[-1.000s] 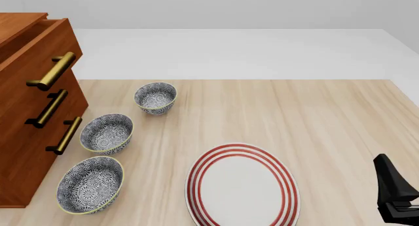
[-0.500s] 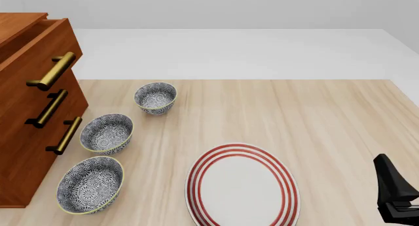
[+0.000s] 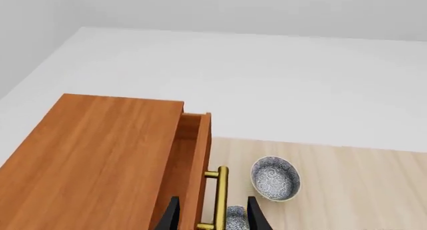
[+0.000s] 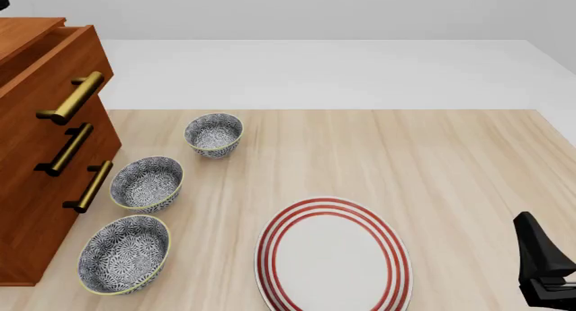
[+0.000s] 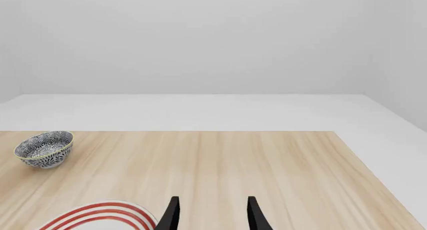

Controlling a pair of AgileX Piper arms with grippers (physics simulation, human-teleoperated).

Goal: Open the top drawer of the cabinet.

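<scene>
The top drawer (image 4: pixel 54 61) sits at the head of the cabinet (image 4: pixel 36 189), at the far left of the worktop (image 4: pixel 450 162). We see it already standing proud of the cabinet front: in the left wrist view a gap shows between the cabinet top and the drawer front (image 3: pixel 200 155), with the inside wall just visible. We judge the opening partly done, a little way out and not yet fully drawn.

The left pincer (image 3: pixel 212 217) hangs above the cabinet, fingers spread, with the drawer's brass handle (image 3: pixel 220 195) lying between them in that view; we cannot tell whether they touch it, and they look to be above it. The right pincer (image 5: pixel 212 215) is also spread, holding nothing, parked near the right edge to the right of the striped plate (image 4: pixel 333 253).

If more travel is wanted, the next move calls for the left pincer to come down around the handle, close, and pull straight out along the drawer's run. Three bowls (image 4: pixel 148 183) stand just in front of the cabinet, so the pull should stay level, above them.
</scene>
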